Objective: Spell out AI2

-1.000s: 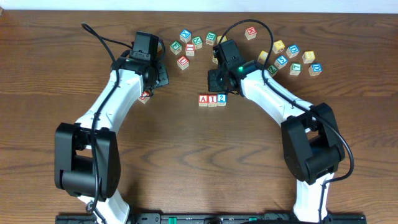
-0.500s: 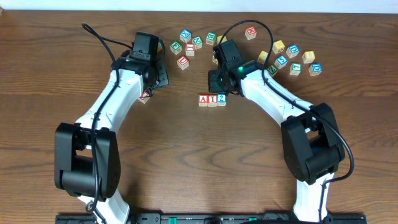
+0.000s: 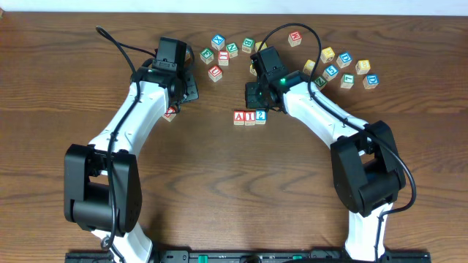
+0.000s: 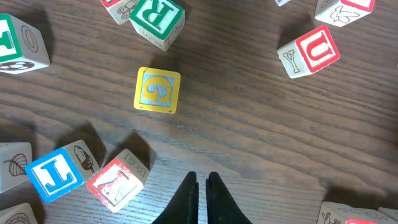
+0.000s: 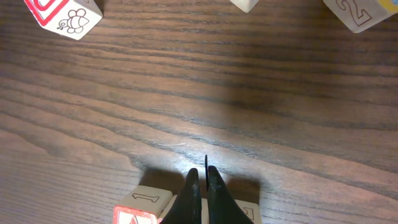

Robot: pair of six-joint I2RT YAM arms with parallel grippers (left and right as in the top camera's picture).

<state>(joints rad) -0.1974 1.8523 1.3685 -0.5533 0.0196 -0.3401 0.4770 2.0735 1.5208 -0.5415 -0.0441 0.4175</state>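
Note:
Three wooden blocks stand in a touching row at the table's middle: a red A [image 3: 239,117], a red block reading as I [image 3: 250,117] and a blue 2 [image 3: 261,115]. My right gripper [image 3: 253,97] is shut and empty just behind the row; in the right wrist view its fingers [image 5: 200,177] hover over the blocks' back edges [image 5: 144,200]. My left gripper [image 3: 191,93] is shut and empty at the back left; in the left wrist view its fingers [image 4: 202,183] are over bare wood near a red-faced block [image 4: 116,181].
Loose letter blocks lie along the back: a cluster [image 3: 223,52] behind the row and another [image 3: 346,67] at the right. A red block [image 3: 170,112] sits under the left arm. A yellow G block [image 4: 157,90] and a red U block [image 4: 310,51] lie ahead of the left fingers.

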